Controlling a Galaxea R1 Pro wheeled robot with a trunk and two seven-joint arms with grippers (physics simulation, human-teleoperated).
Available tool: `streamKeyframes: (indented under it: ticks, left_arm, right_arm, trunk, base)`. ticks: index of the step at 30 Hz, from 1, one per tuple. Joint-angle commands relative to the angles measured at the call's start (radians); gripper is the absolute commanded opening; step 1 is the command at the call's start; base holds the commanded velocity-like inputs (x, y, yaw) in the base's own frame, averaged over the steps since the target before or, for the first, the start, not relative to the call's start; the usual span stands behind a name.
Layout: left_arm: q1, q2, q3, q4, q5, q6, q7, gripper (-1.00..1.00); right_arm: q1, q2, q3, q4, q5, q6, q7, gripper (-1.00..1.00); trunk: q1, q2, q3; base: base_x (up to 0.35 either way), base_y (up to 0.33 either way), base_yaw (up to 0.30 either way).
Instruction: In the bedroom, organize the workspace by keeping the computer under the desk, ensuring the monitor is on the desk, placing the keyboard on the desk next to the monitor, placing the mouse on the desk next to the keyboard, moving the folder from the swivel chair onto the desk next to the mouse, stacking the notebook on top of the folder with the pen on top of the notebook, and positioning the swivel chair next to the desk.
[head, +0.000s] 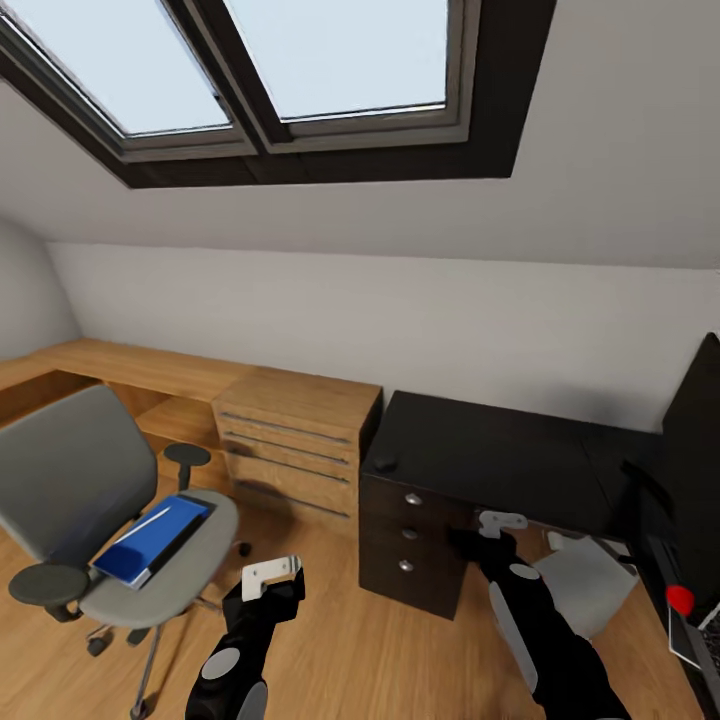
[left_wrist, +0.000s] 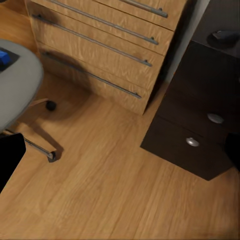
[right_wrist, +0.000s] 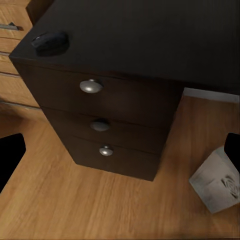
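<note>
While the folder (head: 152, 540) is lying on the seat of the swivel chair (head: 70, 480) at the near left, with the pen (head: 143, 523) showing as a thin pale line across its top, I am judging that fetching it is the step in hand. The left end effector (head: 272, 578) is hanging over the floor just right of the seat, and I cannot tell whether its fingers are spread or closed. The right end effector (head: 500, 522) is hovering in front of the dark drawer unit (right_wrist: 107, 125), its state equally unclear to me. The mouse (right_wrist: 50, 43) is sitting at the worktop's (head: 500, 450) near-left corner, and the computer (right_wrist: 217, 181) is standing on the floor under it. I am planning to swing the left arm further left, come in low along the folder's near edge, and lift level so the pen is not rolling off.
</note>
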Motion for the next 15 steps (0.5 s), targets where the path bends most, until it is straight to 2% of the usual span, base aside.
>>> streamKeyframes:
  ticks: [1,15]
  left_arm:
    - [-0.001,0.000,-0.001,-0.002,0.009,0.003,0.008,1.00]
    - [-0.001,0.000,-0.001,-0.003,0.009,0.003,0.008,1.00]
  right_arm:
    - [-0.001,0.000,0.001,-0.001,-0.007,0.005,-0.005,1.00]
    - [-0.001,0.000,0.000,0.000,-0.007,0.005,-0.005,1.00]
  trunk:
    - [0.000,-0.002,-0.002]
    - [0.000,-0.002,0.003]
  base:
    - [-0.003,0.000,-0.274]
    - [0.000,0.000,-0.284]
